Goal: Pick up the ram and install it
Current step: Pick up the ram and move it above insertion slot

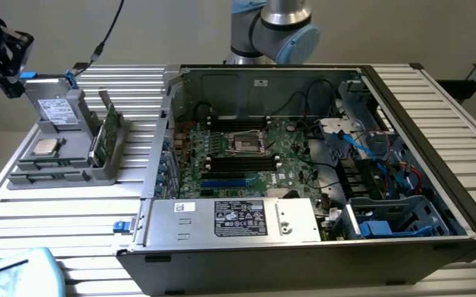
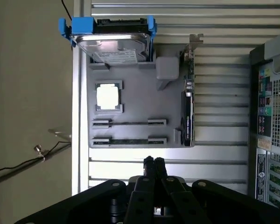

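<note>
Two ram sticks lie edge-up in the slots of a grey holder (image 2: 130, 107): one ram stick (image 2: 129, 123) sits nearer the CPU and the other (image 2: 129, 140) at the holder's edge. In the exterior view the ram sticks (image 1: 49, 166) show as thin dark strips at the front of the holder (image 1: 72, 176), on that view's left. My gripper (image 2: 153, 162) hangs above the table slats just off the holder's ram side, fingers shut together on nothing. In the exterior view the gripper (image 1: 8, 86) is high above the holder's far end.
The holder also carries a hard drive (image 2: 112, 42) in a blue bracket, a square silver CPU (image 2: 108, 96) and an upright expansion card (image 2: 187, 107). The open computer case (image 1: 436, 142) holds the motherboard (image 1: 246, 154) with dark memory slots (image 1: 242, 163). A cable (image 2: 23, 161) trails off the table.
</note>
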`<state>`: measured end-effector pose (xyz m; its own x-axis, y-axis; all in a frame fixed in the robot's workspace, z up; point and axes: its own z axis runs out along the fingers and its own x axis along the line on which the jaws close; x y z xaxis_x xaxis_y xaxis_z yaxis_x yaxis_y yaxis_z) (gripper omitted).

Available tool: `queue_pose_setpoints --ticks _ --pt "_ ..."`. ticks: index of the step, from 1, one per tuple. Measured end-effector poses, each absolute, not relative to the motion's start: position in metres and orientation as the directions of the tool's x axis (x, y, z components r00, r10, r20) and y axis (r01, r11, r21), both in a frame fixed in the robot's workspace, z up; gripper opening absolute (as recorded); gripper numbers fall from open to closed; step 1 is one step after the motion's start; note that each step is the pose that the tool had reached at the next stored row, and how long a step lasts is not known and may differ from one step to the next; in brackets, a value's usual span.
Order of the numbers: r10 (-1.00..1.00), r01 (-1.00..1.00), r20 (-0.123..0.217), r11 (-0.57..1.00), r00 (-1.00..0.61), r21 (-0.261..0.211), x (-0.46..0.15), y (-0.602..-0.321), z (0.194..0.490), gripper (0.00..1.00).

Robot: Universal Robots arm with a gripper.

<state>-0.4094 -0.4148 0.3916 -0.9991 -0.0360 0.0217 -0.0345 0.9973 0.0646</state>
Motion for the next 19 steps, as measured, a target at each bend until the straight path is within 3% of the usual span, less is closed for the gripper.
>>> queue_pose_setpoints --ticks 19 --pt "-0.372 -0.369 0.015 0.925 -0.928 0.087 -0.4094 -0.4148 0.3907 0.11"
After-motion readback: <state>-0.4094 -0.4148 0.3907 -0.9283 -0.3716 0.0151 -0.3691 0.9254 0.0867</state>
